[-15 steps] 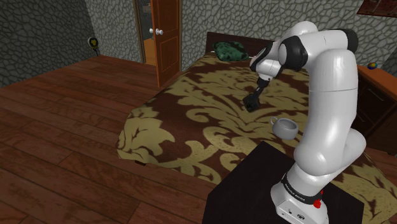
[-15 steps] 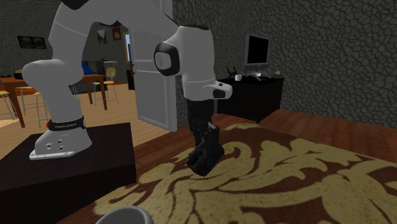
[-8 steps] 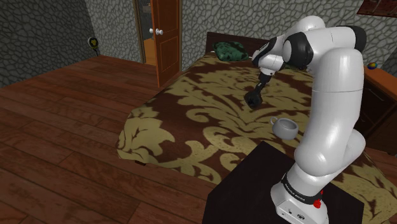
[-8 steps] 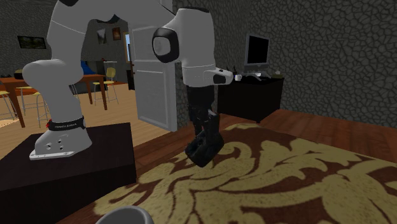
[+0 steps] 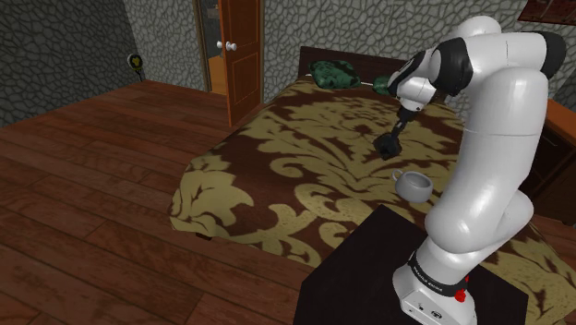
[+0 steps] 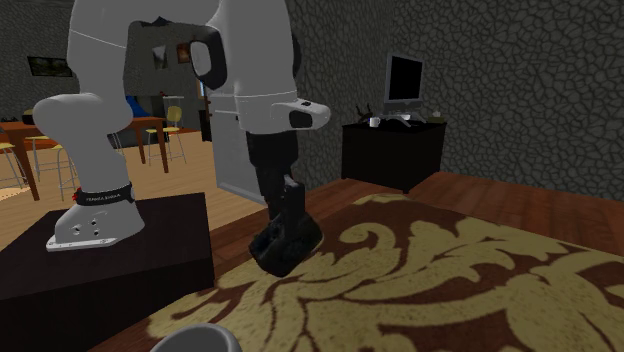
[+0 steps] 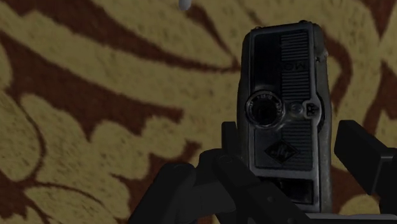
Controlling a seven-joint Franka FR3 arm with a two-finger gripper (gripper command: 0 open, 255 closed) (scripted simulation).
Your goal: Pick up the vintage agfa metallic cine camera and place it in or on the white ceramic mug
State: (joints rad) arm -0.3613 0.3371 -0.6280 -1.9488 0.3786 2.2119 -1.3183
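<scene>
Black and dark grey, with ribbed panels and a round lens ring, the cine camera [image 7: 284, 114] sits clasped between the jaws, one black finger [image 7: 369, 159] at each side of its body; the jaws are closed on it and on nothing else. Its long axis runs across the fingers' direction, not away from the hand. In the shoulder view it hangs above the patterned bedspread [image 5: 277, 157], apparently clear of it. The pale mug [image 5: 415, 184] stands upright on the bed, mouth up, near the camera, below it and toward that view's right, on the side of the stand [image 5: 369, 268]. The coming move likely turns on that offset: a short carry toward the stand until the camera is over the mug's mouth, then a lowering. The camera may prove too long to sink in fully.
</scene>
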